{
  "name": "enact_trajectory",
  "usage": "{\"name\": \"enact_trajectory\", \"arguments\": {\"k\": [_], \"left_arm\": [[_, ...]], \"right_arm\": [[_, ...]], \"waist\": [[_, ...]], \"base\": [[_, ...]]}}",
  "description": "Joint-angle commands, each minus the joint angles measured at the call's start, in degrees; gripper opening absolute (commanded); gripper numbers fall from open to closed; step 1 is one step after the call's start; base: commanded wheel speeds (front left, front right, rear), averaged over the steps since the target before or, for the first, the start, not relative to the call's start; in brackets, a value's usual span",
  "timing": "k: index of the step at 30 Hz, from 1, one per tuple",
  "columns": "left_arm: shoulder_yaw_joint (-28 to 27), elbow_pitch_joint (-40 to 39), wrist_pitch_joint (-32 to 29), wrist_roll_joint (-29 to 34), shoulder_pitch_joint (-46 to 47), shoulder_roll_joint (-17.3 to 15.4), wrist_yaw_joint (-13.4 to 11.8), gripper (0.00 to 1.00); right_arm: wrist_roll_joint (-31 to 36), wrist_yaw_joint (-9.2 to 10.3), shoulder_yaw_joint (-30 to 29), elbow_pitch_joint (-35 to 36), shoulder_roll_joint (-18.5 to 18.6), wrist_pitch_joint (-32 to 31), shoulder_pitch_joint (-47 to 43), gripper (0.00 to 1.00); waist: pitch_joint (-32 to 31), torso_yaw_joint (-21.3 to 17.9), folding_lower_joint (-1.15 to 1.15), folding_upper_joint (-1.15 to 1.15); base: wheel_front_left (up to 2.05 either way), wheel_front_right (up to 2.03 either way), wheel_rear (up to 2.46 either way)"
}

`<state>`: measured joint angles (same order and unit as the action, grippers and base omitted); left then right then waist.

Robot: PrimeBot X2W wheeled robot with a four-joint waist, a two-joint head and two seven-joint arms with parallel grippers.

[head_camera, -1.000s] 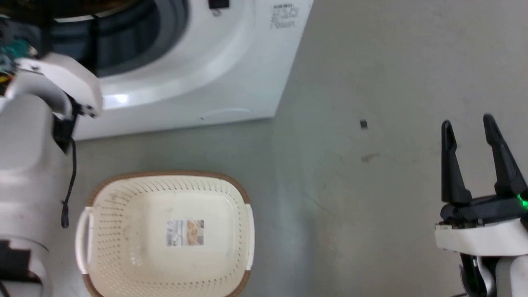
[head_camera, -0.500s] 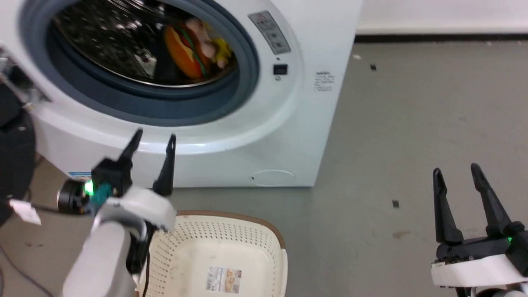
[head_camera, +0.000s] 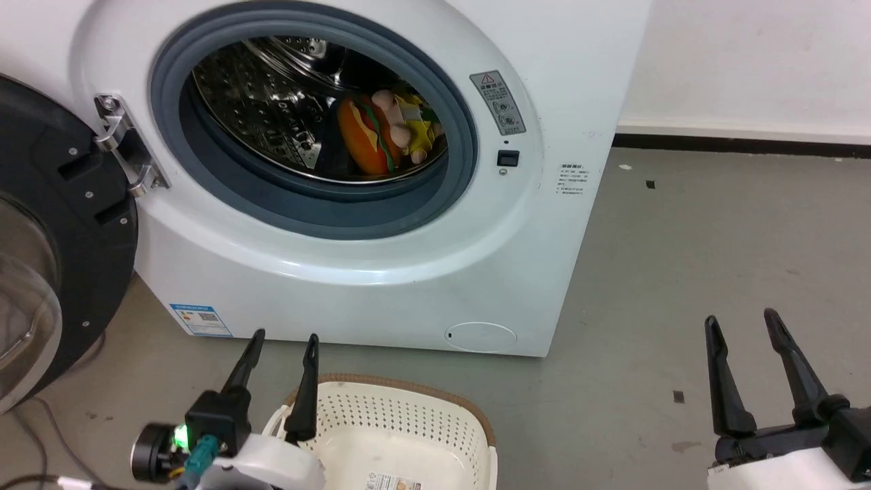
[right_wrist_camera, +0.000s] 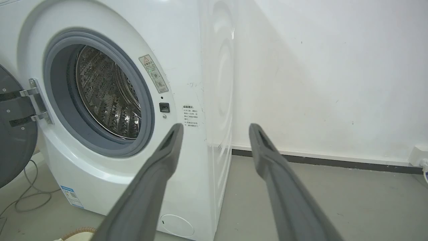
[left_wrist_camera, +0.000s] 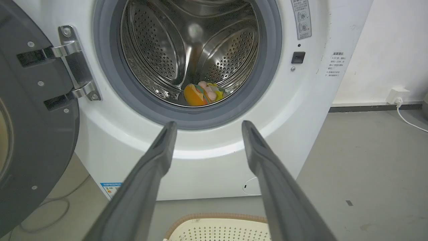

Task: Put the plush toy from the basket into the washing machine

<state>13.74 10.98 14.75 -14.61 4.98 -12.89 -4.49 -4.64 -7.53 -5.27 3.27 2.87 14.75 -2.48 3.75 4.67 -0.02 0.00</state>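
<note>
The plush toy [head_camera: 388, 136] lies by the washing machine [head_camera: 381, 272] drum's front lip; left gripper [head_camera: 286, 335], right gripper [head_camera: 741, 317] gape empty; retreat clear of the basket [head_camera: 435, 398] rim.

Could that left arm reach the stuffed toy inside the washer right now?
Probably yes. The door hangs wide open, the left gripper is open and empty facing the porthole, and nothing blocks the way to the plush toy in the drum; the arm would need to reach well inside.
</note>
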Motion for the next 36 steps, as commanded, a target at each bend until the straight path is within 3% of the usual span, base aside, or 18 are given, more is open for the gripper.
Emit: {"name": "enact_trajectory", "arguments": {"k": [1, 10, 11, 36], "left_arm": [[-0.22, -0.86, 0.25, 0.27, -1.33, 0.63, -0.64, 1.00], [-0.49, -2.31, 0.25, 1.48, -4.92, 1.11, -0.58, 1.00], [-0.39, -2.06, 0.00, 1.21, -4.21, 1.06, -0.42, 0.00], [-2.50, -3.59, -2.53, 3.53, -4.30, 2.57, 0.42, 0.00]], "right_arm": [[-0.39, 0.04, 0.02, -0.31, 0.00, 0.25, -0.93, 1.00], [-1.08, 0.04, 1.03, -1.35, 0.00, 0.25, -1.90, 1.00], [-0.83, 0.00, 0.98, -1.23, 0.00, 0.00, -1.13, 0.00], [0.09, 0.01, 1.67, -1.59, 0.00, -2.47, -0.50, 0.00]], "waist": [[-0.40, 0.13, 0.02, 0.00], [-1.26, -0.29, 0.02, 0.00], [-1.28, -0.30, 0.02, 0.00], [-1.73, -1.06, 0.02, 0.00]], "base": [[0.00, 0.00, 0.00], [0.00, 0.00, 0.00], [0.00, 0.00, 0.00], [0.00, 0.00, 0.00]]}}
